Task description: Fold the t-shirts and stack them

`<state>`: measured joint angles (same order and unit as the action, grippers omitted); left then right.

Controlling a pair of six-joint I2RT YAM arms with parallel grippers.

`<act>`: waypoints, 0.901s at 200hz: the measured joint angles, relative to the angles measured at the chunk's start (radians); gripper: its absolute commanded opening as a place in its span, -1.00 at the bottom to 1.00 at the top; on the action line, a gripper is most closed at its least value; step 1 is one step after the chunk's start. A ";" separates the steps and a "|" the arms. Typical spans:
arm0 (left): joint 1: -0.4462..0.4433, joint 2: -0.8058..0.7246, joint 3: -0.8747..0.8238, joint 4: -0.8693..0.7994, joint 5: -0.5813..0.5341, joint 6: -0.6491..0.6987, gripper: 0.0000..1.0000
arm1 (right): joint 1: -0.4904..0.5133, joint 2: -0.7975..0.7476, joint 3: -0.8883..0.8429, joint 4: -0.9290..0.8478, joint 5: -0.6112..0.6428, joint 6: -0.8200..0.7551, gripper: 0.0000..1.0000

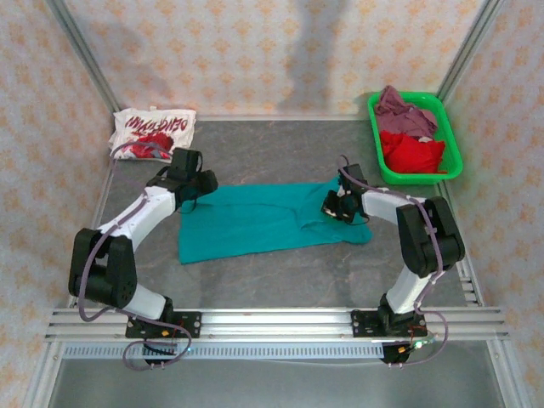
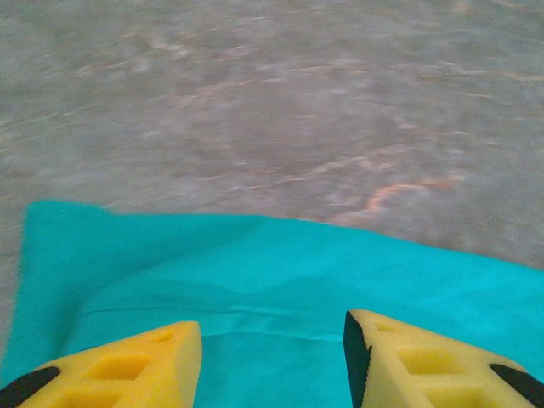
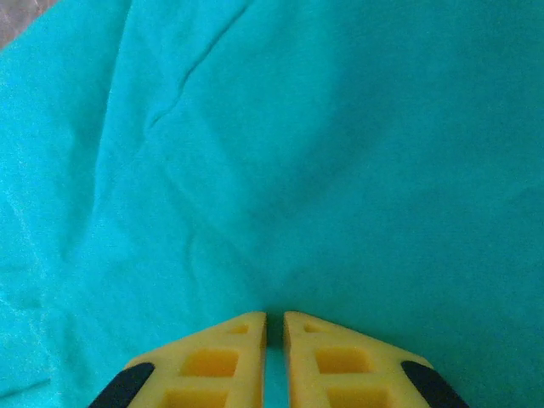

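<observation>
My two bases are bolted to a ribbed aluminium rail (image 1: 272,321) at the near edge of the bench (image 1: 280,153), a grey, faintly veined surface.

My left end effector (image 2: 272,333) is open: its yellow, hollow-celled fingers (image 2: 136,357) with black tips stand apart over the left edge of the teal t-shirt (image 2: 255,280), with nothing between them. The cloth there is smooth, with one soft crease and a rounded corner, and bare bench lies beyond it.

My right end effector (image 3: 274,320) is closed down to a thin slit, low over the same teal t-shirt (image 3: 297,170). The knit is fine and creased in shallow diagonal folds. I cannot tell whether any cloth is caught between the tips.

From above, the teal t-shirt (image 1: 255,223) lies flat between my arms as a rough rectangle, its right part doubled over near my right end effector (image 1: 333,206).

Farther back, at the far left, a white t-shirt with red print (image 1: 153,132) lies folded. At the far right, a green plastic basket (image 1: 452,144) holds a crumpled red t-shirt (image 1: 414,155) and a mauve t-shirt (image 1: 404,112). Patterned walls (image 1: 255,51) enclose the bench.
</observation>
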<state>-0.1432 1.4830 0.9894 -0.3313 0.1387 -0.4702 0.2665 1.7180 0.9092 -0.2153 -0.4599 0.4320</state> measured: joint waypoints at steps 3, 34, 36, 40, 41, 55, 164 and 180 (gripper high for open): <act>0.008 0.000 -0.003 -0.003 -0.003 -0.003 0.14 | -0.001 0.000 0.000 0.002 0.000 0.002 -0.73; 0.092 0.000 -0.061 -0.040 -0.014 -0.003 0.30 | -0.017 0.010 -0.003 0.033 -0.001 0.018 -0.73; 0.099 0.003 -0.064 -0.045 -0.016 -0.002 0.30 | -0.019 0.010 -0.003 0.035 -0.001 0.019 -0.73; 0.107 0.005 -0.065 -0.053 -0.016 -0.002 0.30 | -0.020 0.011 -0.003 0.039 -0.001 0.020 -0.73; 0.107 0.005 -0.065 -0.053 -0.016 -0.002 0.30 | -0.020 0.011 -0.003 0.039 -0.001 0.020 -0.73; 0.125 0.028 -0.066 -0.056 -0.016 0.000 0.28 | -0.026 0.015 -0.003 0.049 -0.002 0.021 -0.73; 0.131 0.158 -0.065 -0.033 0.033 0.057 -0.75 | -0.055 0.019 -0.018 0.086 -0.012 0.050 -0.77; 0.131 0.122 -0.064 -0.053 0.014 0.060 -0.75 | -0.058 0.019 -0.020 0.090 -0.015 0.057 -0.79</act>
<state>-0.0120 1.6051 0.9253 -0.3843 0.1528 -0.4099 0.2085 1.7370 0.8890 -0.1249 -0.4751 0.4889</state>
